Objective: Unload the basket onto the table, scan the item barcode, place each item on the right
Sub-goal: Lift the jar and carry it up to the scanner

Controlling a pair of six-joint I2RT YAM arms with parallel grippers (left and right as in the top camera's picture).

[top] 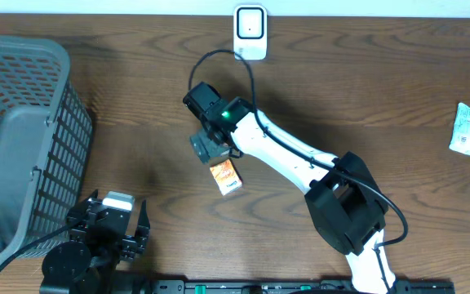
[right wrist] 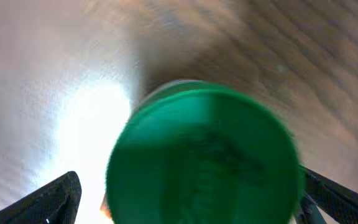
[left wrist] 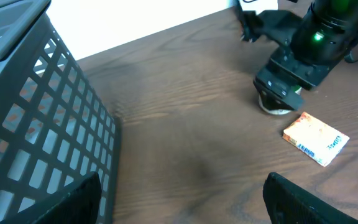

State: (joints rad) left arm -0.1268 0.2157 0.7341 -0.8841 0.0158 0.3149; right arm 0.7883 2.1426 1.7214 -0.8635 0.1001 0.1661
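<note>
A small round container with a green lid stands on the table, blurred and filling the right wrist view. My right gripper is open and straddles it, with a clear gap at the left finger. From overhead, the right gripper hangs over the container at mid-table. Just beside it lies an orange box, whose barcode side shows on the orange box in the left wrist view. The white scanner stands at the far edge. My left gripper rests open and empty at the front left.
A large grey plastic basket takes up the left side, close to my left gripper. Two snack packets lie at the right edge. A black cable loops from the right arm toward the scanner.
</note>
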